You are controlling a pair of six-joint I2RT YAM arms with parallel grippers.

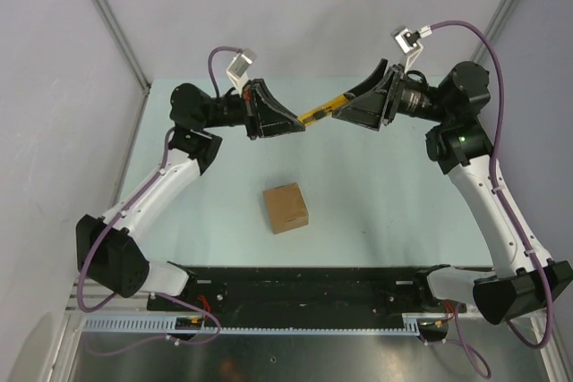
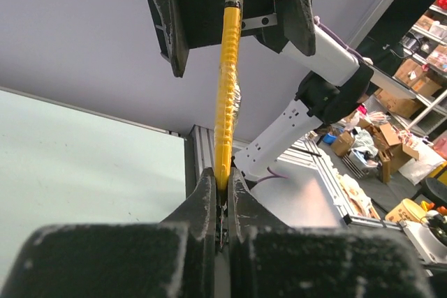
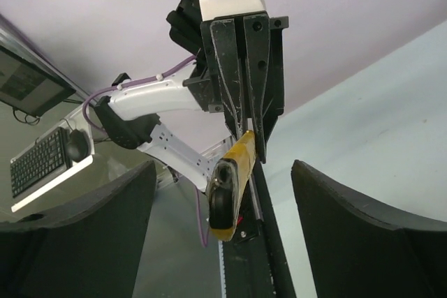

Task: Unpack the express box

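Observation:
The express box [image 1: 286,207], a small brown carton with its flaps down, sits alone on the table's middle, below both arms. Above the far half of the table, my left gripper [image 1: 301,125] is shut on one end of a slim yellow cutter knife [image 1: 320,112]. In the left wrist view the fingers [image 2: 204,193] pinch the cutter knife [image 2: 227,88]. My right gripper [image 1: 347,106] faces it from the right and stands open. In the right wrist view the knife's black butt end [image 3: 227,197] lies between the wide-apart fingers [image 3: 328,207], touching neither.
The pale green table [image 1: 385,212] is bounded by grey walls at the back and left. A black base rail [image 1: 304,284] runs along the near edge. Beyond the table's near side there are boxes and clutter [image 2: 380,144] on the floor.

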